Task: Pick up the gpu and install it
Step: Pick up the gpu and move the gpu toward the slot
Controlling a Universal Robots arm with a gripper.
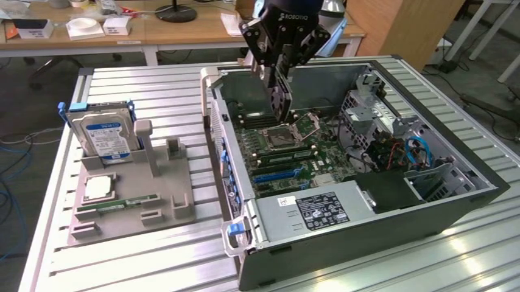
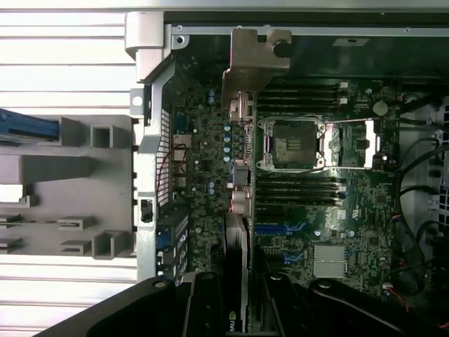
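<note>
Case edges: the open computer case point(image 1: 243, 201) lies on its side on the slatted table point(image 1: 138, 267). Its walls ring the motherboard point(image 1: 302, 159) on every side.
Open room: the middle of the board is free from above. A drive cage point(image 1: 369, 115) and blue cables point(image 1: 416, 151) crowd the exterior view's right side.
gpu point(image 1: 279, 97): upper centre of the exterior view. It hangs on edge inside the case mouth, its lower edge just above the CPU socket point(image 1: 281, 135). Contact with the board cannot be told.
Bracket point(image 2: 256, 53): in the wrist view the silvery end sits close to the case wall, and the card runs edge-on beside the socket.
Jaws: clamped on the gpu's upper part, one finger on each face.
Arm pose: the gripper point(image 1: 276, 76) enters from the top edge and points almost straight down.
Left of frame: the grey fixture point(image 1: 167, 194) lies just beside the case. It carries an upright hard drive point(image 1: 101, 135) and a memory stick point(image 1: 122, 204) standing on its long edge.
</note>
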